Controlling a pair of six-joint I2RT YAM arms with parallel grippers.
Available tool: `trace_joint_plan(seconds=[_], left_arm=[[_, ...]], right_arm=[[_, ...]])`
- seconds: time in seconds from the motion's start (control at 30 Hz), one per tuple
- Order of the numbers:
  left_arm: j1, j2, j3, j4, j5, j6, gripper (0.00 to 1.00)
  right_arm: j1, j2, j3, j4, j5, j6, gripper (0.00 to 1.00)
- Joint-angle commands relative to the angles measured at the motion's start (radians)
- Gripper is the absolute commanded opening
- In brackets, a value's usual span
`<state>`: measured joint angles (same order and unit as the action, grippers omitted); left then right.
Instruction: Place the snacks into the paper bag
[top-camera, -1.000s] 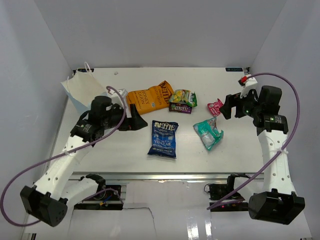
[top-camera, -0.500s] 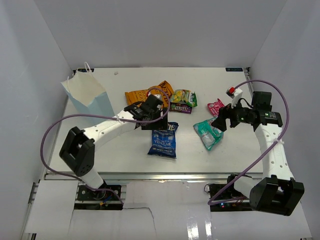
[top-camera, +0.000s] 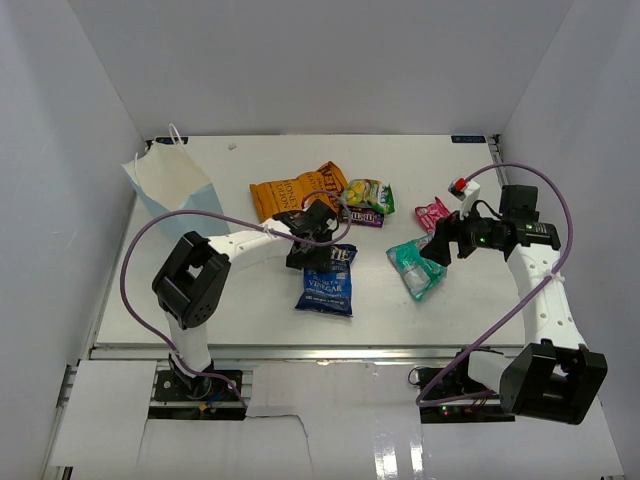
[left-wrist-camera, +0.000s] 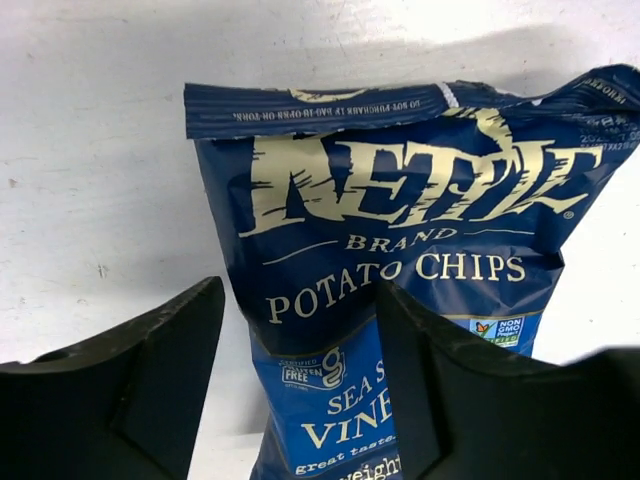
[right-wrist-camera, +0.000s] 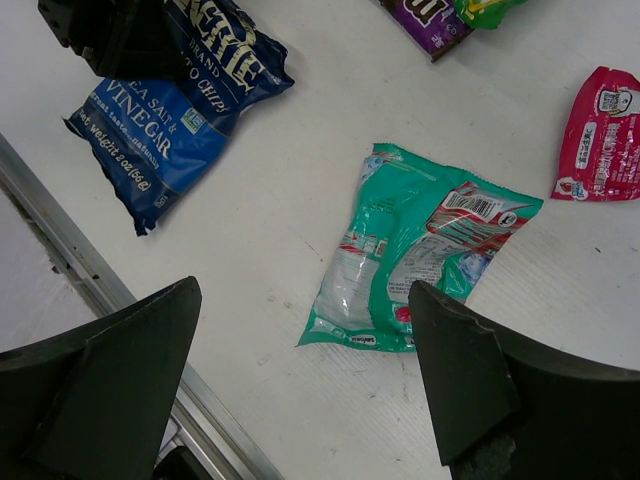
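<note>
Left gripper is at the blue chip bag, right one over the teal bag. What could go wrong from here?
The left gripper straddles only one side of the dark blue chip bag, so it may pinch a slippery edge and drop it. The paper bag looks narrow and light; the wide chip bag could tip it.

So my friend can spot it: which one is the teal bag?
On the white table, look to the right half, beside the right arm's tool. The teal bag lies flat there, nearer the robot than the small pink packet; it is the only green-blue one.
</note>
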<state>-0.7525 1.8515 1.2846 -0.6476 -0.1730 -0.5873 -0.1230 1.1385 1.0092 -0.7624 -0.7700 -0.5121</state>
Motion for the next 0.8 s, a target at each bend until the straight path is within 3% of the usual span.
trace_joint_plan(seconds=[0.0, 0.03, 0.07, 0.27, 0.5, 0.53, 0.77], left_arm=[[0.002, -0.029, -0.03, 0.048, 0.033, -0.019, 0.7], [0.001, -0.04, -0.051, 0.074, 0.038, -0.023, 0.66], [0.002, -0.067, -0.062, 0.084, 0.043, -0.034, 0.56], [0.015, -0.138, -0.146, 0.157, 0.096, -0.049, 0.41], [0.028, -0.247, -0.196, 0.189, 0.133, -0.06, 0.11], [0.028, -0.299, -0.194, 0.184, 0.124, -0.062, 0.03], [0.033, -0.564, -0.079, 0.076, -0.028, -0.115, 0.0]], right_arm=[[-0.004, 0.007, -0.006, 0.005, -0.028, -0.022, 0.9], [-0.004, 0.009, -0.004, 0.005, -0.028, -0.023, 0.9], [-0.006, 0.009, -0.001, 0.005, -0.029, -0.026, 0.9], [-0.01, 0.009, 0.006, 0.005, -0.041, -0.025, 0.9], [-0.018, -0.003, 0.02, 0.003, -0.045, -0.023, 0.9], [-0.018, -0.008, 0.022, 0.003, -0.046, -0.023, 0.9], [-0.023, -0.019, 0.038, 0.006, -0.061, -0.02, 0.9]])
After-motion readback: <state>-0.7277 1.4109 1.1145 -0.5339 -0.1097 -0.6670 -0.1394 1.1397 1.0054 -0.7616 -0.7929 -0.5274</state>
